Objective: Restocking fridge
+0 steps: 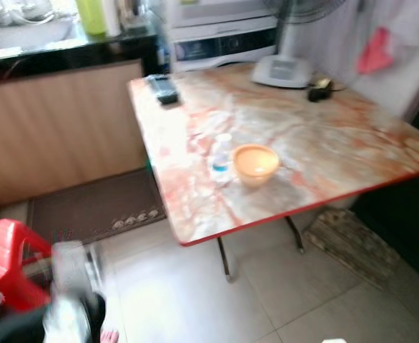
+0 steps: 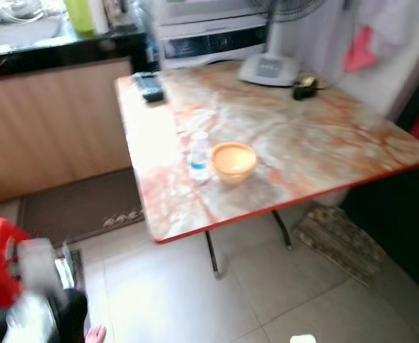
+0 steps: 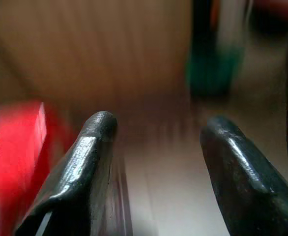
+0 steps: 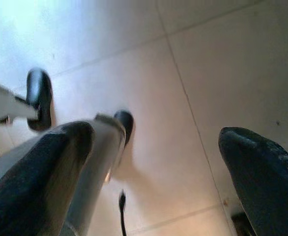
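Observation:
A small clear water bottle point(image 1: 222, 158) with a blue label stands on the marble-patterned table point(image 1: 324, 136), close to its near-left edge. Right beside it sits an orange bowl point(image 1: 256, 163). My left arm point(image 1: 70, 286) hangs blurred at the lower left, well short of the table. In the left wrist view my left gripper point(image 3: 156, 128) is open with nothing between its fingers, facing a wooden cabinet front. In the right wrist view my right gripper point(image 4: 154, 137) is open and empty above the tiled floor.
A red plastic stool point(image 1: 6, 261) stands at my left. A brown door mat point(image 1: 88, 207) lies before the wooden counter, a woven mat point(image 1: 349, 243) under the table's right side. A remote point(image 1: 163, 88) and a fan base point(image 1: 282, 71) rest at the table's far end.

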You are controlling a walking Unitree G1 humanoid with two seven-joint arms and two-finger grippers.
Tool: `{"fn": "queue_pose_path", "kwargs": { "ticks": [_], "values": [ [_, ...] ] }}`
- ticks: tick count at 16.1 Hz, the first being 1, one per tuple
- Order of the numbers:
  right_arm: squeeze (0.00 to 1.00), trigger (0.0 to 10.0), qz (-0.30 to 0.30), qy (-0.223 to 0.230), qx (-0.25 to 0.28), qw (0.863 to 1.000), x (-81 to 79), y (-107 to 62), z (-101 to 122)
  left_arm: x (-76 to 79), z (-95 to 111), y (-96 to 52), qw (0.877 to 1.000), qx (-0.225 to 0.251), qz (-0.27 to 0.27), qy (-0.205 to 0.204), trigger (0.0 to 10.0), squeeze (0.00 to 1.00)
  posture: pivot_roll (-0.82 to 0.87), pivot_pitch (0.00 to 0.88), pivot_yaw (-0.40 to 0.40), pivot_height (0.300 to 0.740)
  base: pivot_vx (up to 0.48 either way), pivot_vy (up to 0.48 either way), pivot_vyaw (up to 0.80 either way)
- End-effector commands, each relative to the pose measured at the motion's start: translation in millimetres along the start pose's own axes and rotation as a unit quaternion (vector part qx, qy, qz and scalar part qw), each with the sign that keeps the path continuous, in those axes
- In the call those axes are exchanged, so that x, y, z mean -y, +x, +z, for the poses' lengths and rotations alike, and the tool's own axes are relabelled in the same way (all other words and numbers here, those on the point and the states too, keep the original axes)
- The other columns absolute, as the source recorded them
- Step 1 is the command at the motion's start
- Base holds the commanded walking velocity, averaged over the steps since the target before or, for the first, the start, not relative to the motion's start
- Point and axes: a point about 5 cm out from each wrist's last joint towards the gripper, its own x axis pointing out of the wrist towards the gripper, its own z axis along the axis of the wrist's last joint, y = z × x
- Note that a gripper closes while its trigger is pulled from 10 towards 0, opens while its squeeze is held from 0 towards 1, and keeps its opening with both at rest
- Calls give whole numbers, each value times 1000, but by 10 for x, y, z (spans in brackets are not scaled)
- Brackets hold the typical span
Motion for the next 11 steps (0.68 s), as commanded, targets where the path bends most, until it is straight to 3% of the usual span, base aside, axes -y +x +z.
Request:
{"fn": "queue_pose_path", "kwargs": {
  "ticks": [1,3,6,11],
  "values": [
    [0,10000,-2,-5,-9,1000,18,-15,-71,69,2,-126,1000,15,-17,15,10000,0,18,0,6,740,0,0,0],
    [0,10000,-4,4,-7,1000,27,-24,-105,110,368,-120,994,101,-31,13,10000,0,5,0,10,740,0,0,0],
    [0,10000,-9,26,1,1000,44,-35,-135,204,840,-117,982,177,-67,20,10000,0,29,0,-7,740,0,0,0],
    [0,10000,-20,11,-1,1000,94,-56,-176,544,1264,-114,970,194,-135,-51,10000,0,20,0,-15,740,214,0,0]
  ]
}}
